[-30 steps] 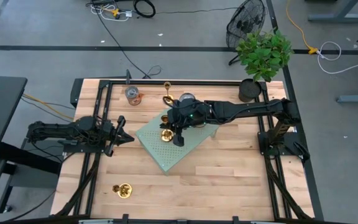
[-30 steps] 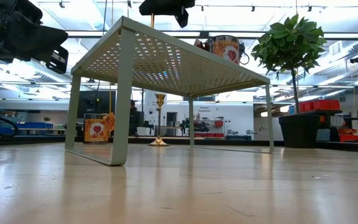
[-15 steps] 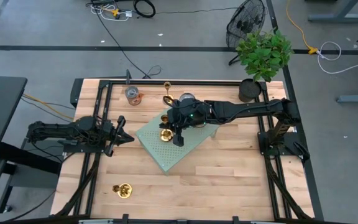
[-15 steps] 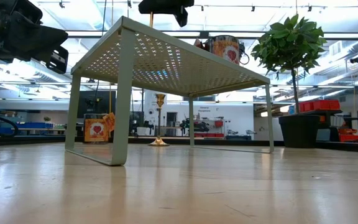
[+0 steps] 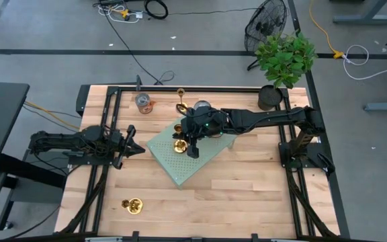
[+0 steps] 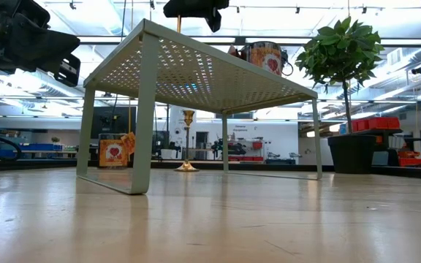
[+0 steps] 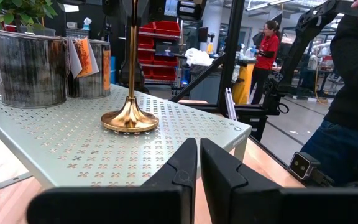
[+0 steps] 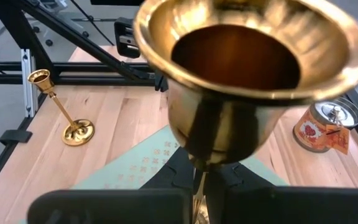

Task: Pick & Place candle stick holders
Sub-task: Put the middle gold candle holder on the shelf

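Right gripper (image 5: 193, 151) clamped on shiny gold candle stick holder (image 8: 247, 81), flared base

Our two arms (image 5: 261, 119) are dark, jointed and slim, each ending in a black gripper (image 7: 197, 163) with two flat, blunt fingers (image 7: 219, 168).

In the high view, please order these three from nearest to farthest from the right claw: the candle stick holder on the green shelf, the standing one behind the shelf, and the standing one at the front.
1. Candle stick holder on the green shelf, held in the right claw.
2. Standing holder, behind the shelf, toward the table's far edge.
3. Standing holder, near the front edge, on the left arm's side.
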`<state>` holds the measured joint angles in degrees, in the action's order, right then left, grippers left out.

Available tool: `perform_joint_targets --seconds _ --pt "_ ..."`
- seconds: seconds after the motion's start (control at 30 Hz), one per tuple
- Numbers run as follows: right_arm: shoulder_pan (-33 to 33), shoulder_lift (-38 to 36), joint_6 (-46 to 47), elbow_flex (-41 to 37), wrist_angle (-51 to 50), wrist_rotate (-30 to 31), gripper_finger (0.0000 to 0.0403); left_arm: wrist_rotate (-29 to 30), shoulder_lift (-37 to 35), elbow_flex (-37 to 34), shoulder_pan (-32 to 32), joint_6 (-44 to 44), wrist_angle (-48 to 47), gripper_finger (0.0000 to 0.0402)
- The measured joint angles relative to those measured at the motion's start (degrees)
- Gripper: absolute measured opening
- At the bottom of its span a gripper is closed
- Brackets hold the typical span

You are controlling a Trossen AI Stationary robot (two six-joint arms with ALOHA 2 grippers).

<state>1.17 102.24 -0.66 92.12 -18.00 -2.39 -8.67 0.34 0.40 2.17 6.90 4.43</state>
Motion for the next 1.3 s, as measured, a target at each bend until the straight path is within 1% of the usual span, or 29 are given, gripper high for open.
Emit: perform_joint_targets --seconds 1.3 --pt "0.00 0.02 -0.50 0.00 0.42 0.00 0.0016 0.00 0.01 -0.02 0.00 0.00 0.00 0.0025"
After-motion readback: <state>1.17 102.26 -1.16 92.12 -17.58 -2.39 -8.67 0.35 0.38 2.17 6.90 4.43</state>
